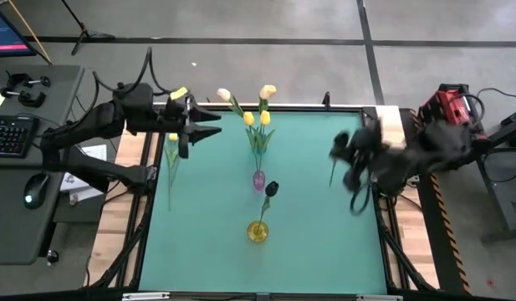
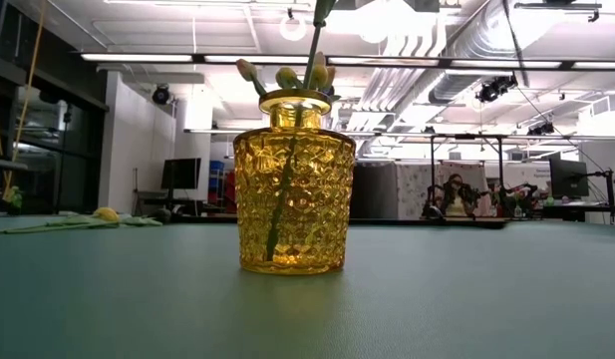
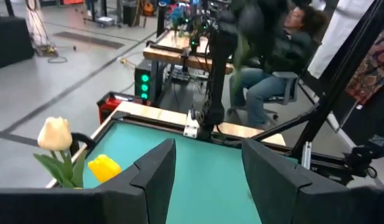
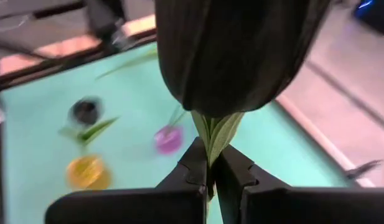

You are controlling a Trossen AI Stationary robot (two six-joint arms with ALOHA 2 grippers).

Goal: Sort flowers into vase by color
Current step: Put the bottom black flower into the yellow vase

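Right end effector point(image 4: 210, 171) pinching a dark tulip's point(image 4: 235, 50) stem, right of the yellow vase point(image 1: 258, 232); left end effector point(image 3: 207, 165) spread; no legible writing.

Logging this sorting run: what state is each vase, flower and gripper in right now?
Yellow vase: upright, holds one dark tulip.
Purple vase: upright, holds cream and yellow tulips.
Yellow tulip: lying on the table's left side.
Left gripper: open, empty.
Right gripper: shut on a dark tulip's stem.
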